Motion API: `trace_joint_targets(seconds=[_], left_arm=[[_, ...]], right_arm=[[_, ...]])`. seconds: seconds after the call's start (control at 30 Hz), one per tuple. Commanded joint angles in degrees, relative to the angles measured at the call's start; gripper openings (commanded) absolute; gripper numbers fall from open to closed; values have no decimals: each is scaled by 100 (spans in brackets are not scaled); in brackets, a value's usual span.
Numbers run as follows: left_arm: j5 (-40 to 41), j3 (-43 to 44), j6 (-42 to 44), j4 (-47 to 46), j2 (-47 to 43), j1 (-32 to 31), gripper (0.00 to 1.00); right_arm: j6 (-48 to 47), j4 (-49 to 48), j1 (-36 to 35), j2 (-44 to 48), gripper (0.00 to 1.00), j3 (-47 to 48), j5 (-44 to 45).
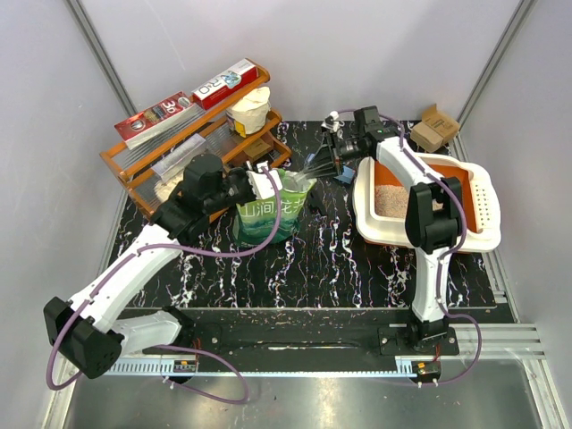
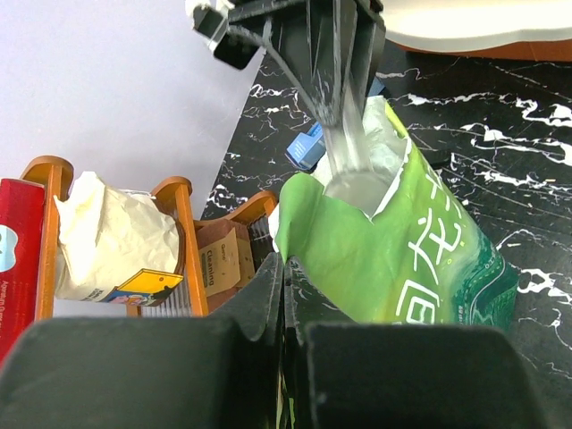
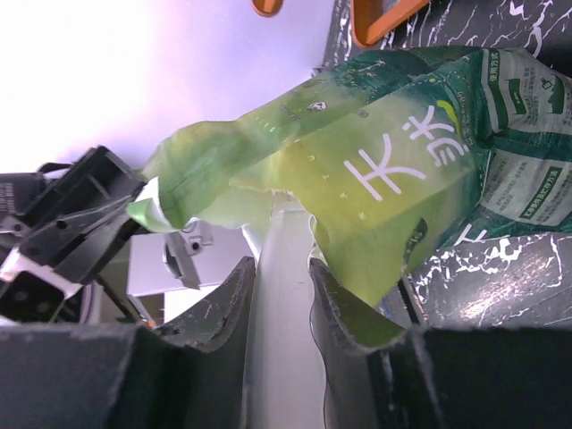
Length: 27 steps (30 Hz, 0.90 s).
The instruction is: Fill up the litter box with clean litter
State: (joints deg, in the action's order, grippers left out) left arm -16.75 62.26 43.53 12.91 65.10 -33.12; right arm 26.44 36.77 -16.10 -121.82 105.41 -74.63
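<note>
The litter box, white-rimmed with an orange inside, sits at the right and holds some pale litter. Its rim shows in the left wrist view. A green pouch stands open at the table's middle. My left gripper is shut on the pouch's torn top edge, fingers pressed together. My right gripper is shut on the handle of a translucent scoop. The scoop reaches down into the pouch mouth. Its bowl and any litter in the pouch are hidden.
An orange wire rack with red boxes and a white bag stands at the back left, close behind the pouch. A cardboard box sits at the back right. A small blue object lies between the pouch and the litter box.
</note>
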Motion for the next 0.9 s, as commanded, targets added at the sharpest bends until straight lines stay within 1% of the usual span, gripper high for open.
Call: trace_joint_targets(seconds=[0.0,0.13,0.2,0.27,0.33,0.37,0.4,0.47,0.5,0.57,0.63,0.67,0.7,0.8,0.87], left_arm=[[102,612,288,-500,-59,-10,0],[225,673,323,-421,-85,-10,0],[251,673,367,-386,-103,-10,0],[269,639,376,-394,-129,-10,0],[269,577,358,-447,-129,-10,0],[269,559,376,-429,-121,-10,0],[286,568,367,-447,-112,-10,0],[322,603,349,-447,-120,-10,0],[339,612,358,-429,-129,-10,0],[348,586,367,-420,-138,-10,0],[348,524,358,-473,-164,-10,0],[339,481,376,-473,-164,-10,0],[322,489,367,-438,-164,-10,0],[313,585,358,-403,-121,-10,0],[296,594,376,-429,-112,-19,0]], right_arm=[[881,-733,343,220,0,-29,-658],[1126,-716,713,536,0,-160,-816],[1162,-715,941,791,0,-353,-711],[1075,-742,855,774,0,-468,-308],[1188,-847,705,555,0,-547,-18],[1476,-917,652,406,0,-539,-69],[1565,-1144,634,431,0,-617,-174],[1523,-1129,748,666,0,-644,-481],[1514,-1129,940,781,0,-801,-578],[1339,-1146,1056,931,0,-1003,-501],[1424,-1452,952,819,0,-1206,-272],[1704,-1593,898,591,0,-1189,-419],[1785,-1568,907,563,0,-1032,-543],[1663,-1524,1283,1045,0,-1065,-930],[1619,-1533,1442,1213,0,-1188,-721]])
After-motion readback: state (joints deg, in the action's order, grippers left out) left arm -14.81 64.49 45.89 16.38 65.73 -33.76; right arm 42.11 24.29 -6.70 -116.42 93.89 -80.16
